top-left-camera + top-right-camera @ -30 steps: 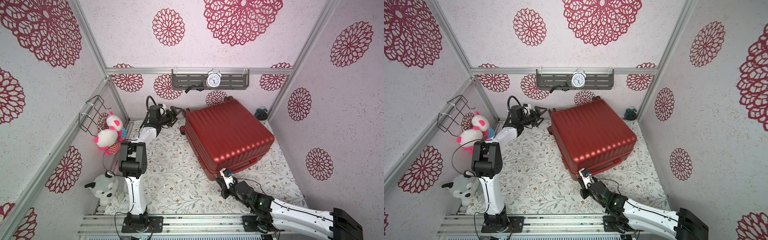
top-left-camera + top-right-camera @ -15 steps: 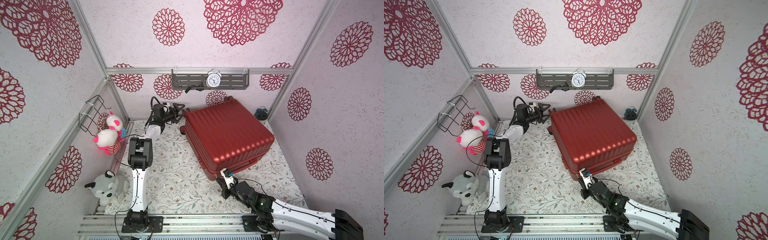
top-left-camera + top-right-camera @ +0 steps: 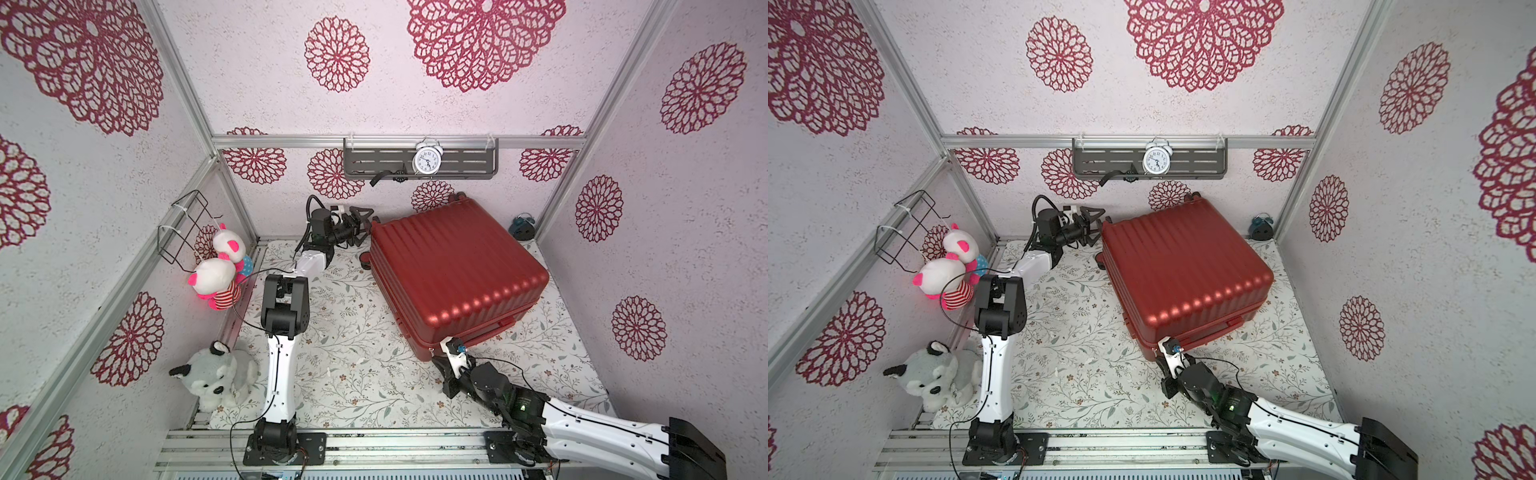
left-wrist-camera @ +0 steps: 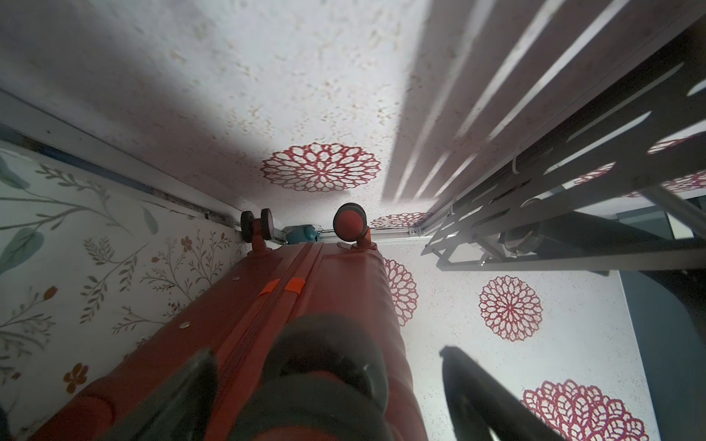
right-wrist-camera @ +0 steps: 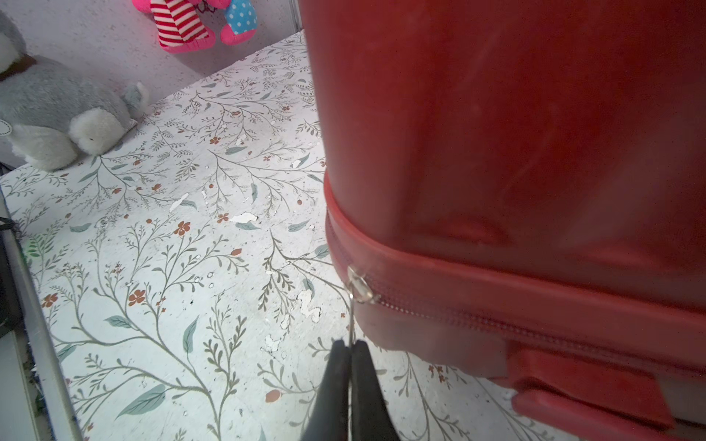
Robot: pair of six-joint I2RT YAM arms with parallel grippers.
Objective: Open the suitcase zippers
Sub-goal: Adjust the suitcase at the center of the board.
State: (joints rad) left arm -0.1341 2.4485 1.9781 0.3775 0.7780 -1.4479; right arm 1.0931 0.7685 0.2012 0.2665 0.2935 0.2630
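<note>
Two grippers on one red suitcase (image 3: 453,270), lying flat on the floral mat (image 3: 353,332).
My right gripper (image 5: 349,353) is pinched tight on the thin tab of the zipper pull (image 5: 359,289) at the near corner, right where the zipper track (image 5: 496,324) bends round. Over at the far corner my left gripper (image 3: 360,226) has its fingers (image 4: 470,382) spread wide, one either side of a blurred black-and-red wheel (image 4: 324,351); whether they touch it, I cannot tell. Lid is closed, the case sitting toward the back wall, under the shelf (image 3: 419,164).
</note>
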